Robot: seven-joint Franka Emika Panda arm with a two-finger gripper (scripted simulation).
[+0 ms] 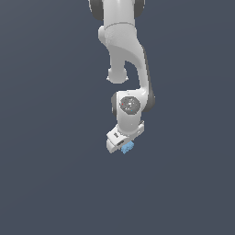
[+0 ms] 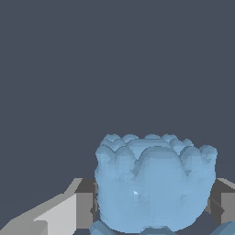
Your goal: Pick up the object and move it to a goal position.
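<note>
Object (image 2: pixel 153 183) — a small light-blue lump with a scalloped, knobbly upper edge — sits squarely between the fingers (image 2: pixel 82 204), which press in on it from both flanks in the wrist view, one at nine o'clock of it and the other at three o'clock. It looks broader across that line than it is tall, so its long axis seems to run from finger to finger. In the exterior view the object (image 1: pixel 128 147) peeks out under the white gripper (image 1: pixel 120 144), at about four o'clock of the hand. The fingers are narrowed onto it, holding it; whether it touches the dark bench (image 1: pixel 46 183) cannot be told. No goal marker shows.
</note>
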